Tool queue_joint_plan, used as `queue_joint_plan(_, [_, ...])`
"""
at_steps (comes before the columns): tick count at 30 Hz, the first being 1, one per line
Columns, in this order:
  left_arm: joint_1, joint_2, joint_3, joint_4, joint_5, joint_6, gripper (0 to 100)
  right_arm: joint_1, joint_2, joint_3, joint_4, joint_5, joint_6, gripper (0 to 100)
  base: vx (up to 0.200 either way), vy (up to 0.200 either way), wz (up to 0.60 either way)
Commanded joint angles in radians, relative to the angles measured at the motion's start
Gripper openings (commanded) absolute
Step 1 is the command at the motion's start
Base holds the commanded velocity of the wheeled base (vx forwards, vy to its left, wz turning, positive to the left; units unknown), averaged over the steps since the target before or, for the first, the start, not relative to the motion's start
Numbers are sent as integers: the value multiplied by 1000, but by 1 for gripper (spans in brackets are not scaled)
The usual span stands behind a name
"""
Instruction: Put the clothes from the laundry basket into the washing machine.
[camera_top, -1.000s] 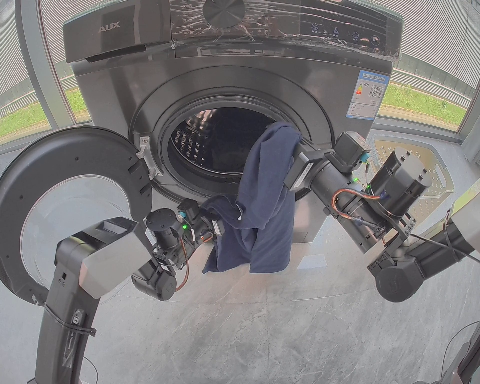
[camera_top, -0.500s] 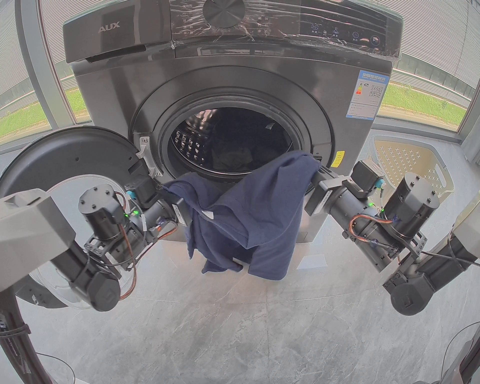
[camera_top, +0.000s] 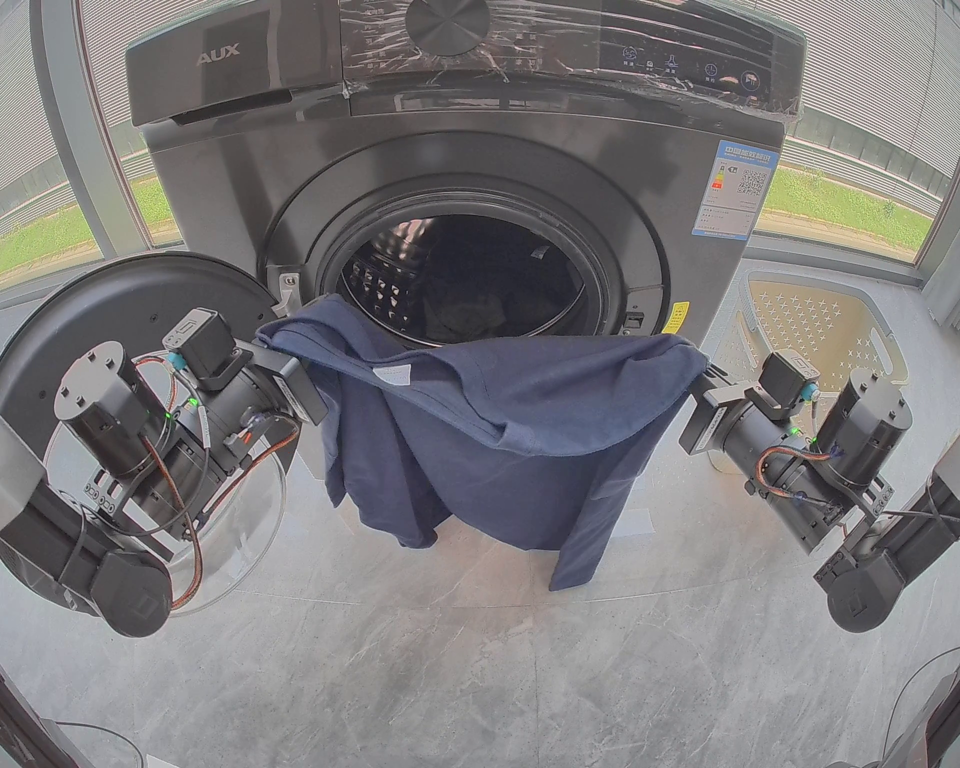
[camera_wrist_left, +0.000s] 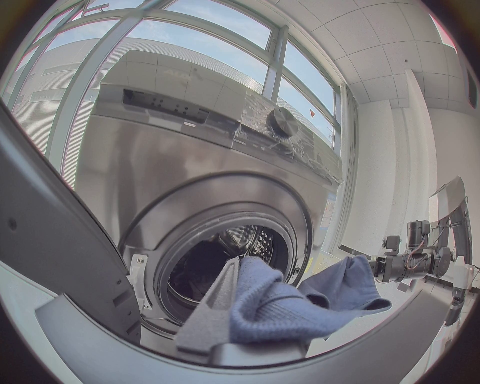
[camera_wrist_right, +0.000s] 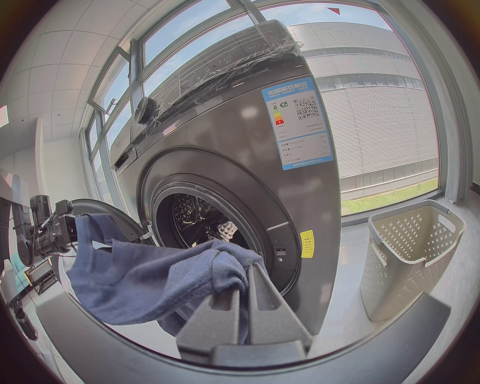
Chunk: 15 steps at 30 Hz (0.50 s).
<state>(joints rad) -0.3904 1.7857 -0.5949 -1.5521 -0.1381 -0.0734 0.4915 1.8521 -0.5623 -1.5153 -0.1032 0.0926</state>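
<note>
Wrist views show left pincer and right pincer each clamping the navy T-shirt, grips that folds cover from the head; both have spread apart, stretching it.

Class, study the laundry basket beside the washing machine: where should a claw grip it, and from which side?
Grip the laundry basket at the handle slot in its rim, coming from above, one claw finger through the slot. It stands upright with its mouth open upward, and its walls look too wide to span.
</note>
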Motion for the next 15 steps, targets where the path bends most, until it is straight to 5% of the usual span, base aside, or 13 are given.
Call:
queue_joint_plan(1, [4, -35, 0, 0, 2, -2, 0, 4, -5, 10, 0, -1, -1, 0, 0, 0, 0])
queue_joint_plan(15, [16, -118, -51, 3, 11, -6, 0, 59, -67, -2, 0, -1, -1, 0, 0, 0, 0])
